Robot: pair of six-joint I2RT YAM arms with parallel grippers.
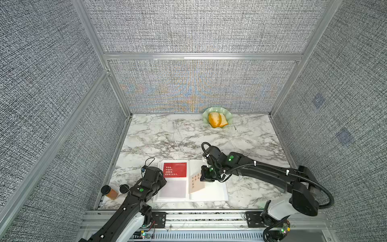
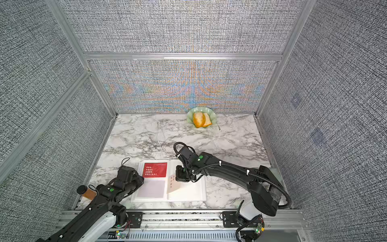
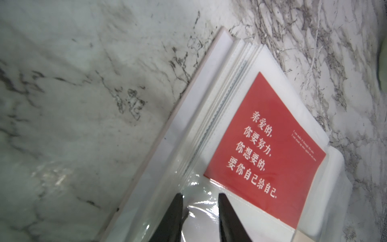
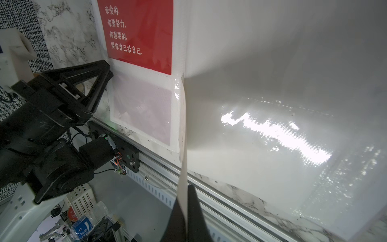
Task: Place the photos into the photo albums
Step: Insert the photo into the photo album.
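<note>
Right wrist view, thin cream card edge-on, glossy-sleeved white album

A white marble tabletop veined in grey is enclosed on three sides by grey woven wall panels set in an aluminium frame. A pale green scalloped dish is seen at the far edge against the back panel, and orange-yellow pieces of food are held in it. An amber jar with a black lid is found at the near left corner, well apart from the dish.
</note>
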